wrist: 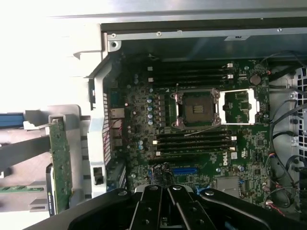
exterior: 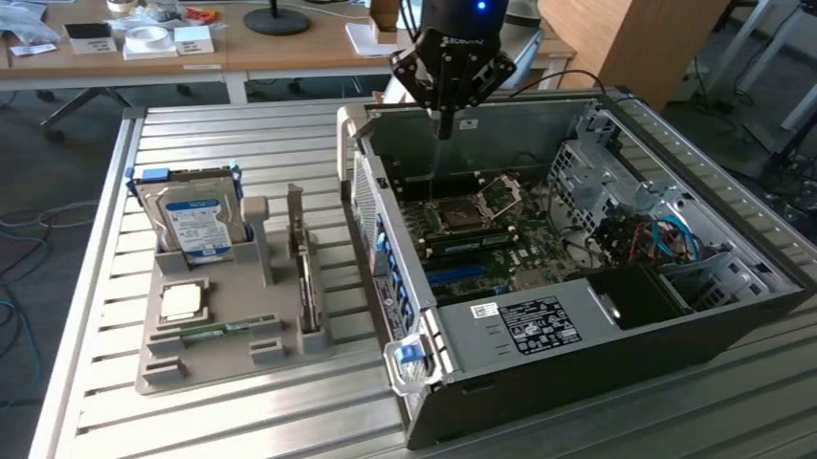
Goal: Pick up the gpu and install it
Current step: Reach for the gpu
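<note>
Black metal gripper [wrist: 167,194] [exterior: 442,129] is hanging point-down on the arm, its fingers pressing together, clenched on nothing. Directly beneath it, a green motherboard [wrist: 144,110] [exterior: 511,239] is lying flat inside the open black tower computer case [exterior: 664,316]. The gripper is hovering above the board, touching neither it nor the case walls.

Nearest under the fingertips, a short blue connector slot [wrist: 184,170] is showing. Further out, long black memory slots [wrist: 192,141] are running side by side. Past them is the square processor socket [wrist: 197,108] [exterior: 456,215], with its silver retaining frame [wrist: 238,105] lying swung open beside it.

Beyond the case's grey metal wall [wrist: 98,124], well apart from the gripper, a grey plastic parts holder [exterior: 217,359] is sitting on the slatted aluminium table [exterior: 230,143]. The gpu [exterior: 304,273] [wrist: 61,163], a thin flat rectangular card whose green board face shows in the wrist view, is standing on its long edge in the holder slot closest to the case, untouched.

Further from the gripper, a silver hard drive with a blue-white label [exterior: 194,225] is standing upright in the same holder. A small square silver chip [exterior: 183,301] and a narrow green RAM stick [exterior: 230,328] are lying in its low pockets.
</note>
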